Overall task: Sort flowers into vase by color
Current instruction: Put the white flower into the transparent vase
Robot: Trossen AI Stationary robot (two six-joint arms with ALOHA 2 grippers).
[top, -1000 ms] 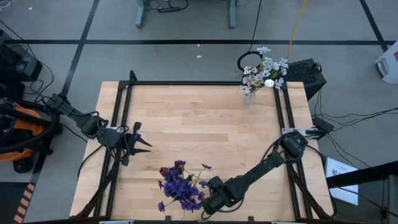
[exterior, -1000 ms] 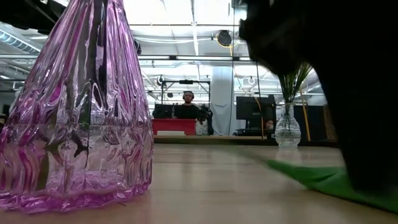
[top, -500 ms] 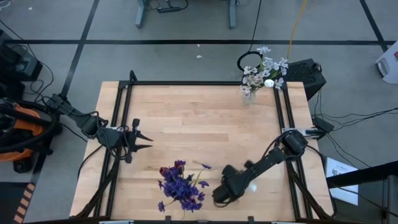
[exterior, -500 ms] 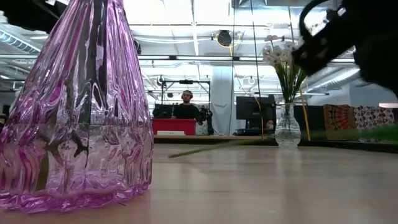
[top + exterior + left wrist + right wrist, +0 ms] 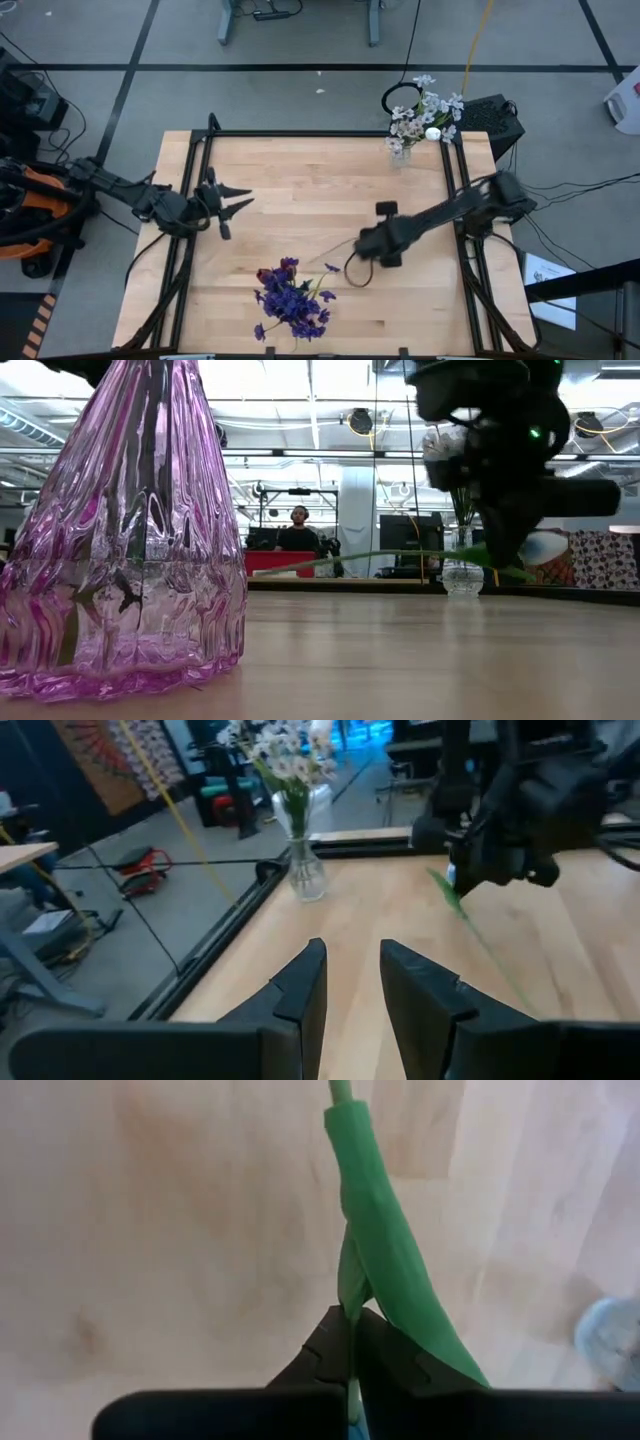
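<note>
We have the right gripper (image 5: 372,243) over the middle of the wooden table (image 5: 300,180), its jaws pinched shut on the green stem of a white tulip (image 5: 545,547), and the wrist view shows the fingers clamped right where a long leaf (image 5: 395,1270) wraps the stem. In the low view the flower hangs clear of the tabletop, its stem running out almost level from the grip and the pale bud on the other side of the gripper. The left gripper (image 5: 228,200) waits near the table's left edge with its jaws partly apart and nothing between them. The clear vase (image 5: 400,152) holding the white blossom sprays (image 5: 425,112) stands at the far right corner, well apart from us, while the purple vase (image 5: 130,530) with its purple flowers (image 5: 290,295) sits at the near edge. Since the bud looks white, we judge the clear vase to be the right home. To do this carry well, we should keep the grip firm, because a stem held through a leaf can slip or swivel. We should lift high enough to clear the sprays already in the vase, then tip the flower so the stem end points down over the narrow neck before lowering. Letting go should wait until the stem is well inside.
</note>
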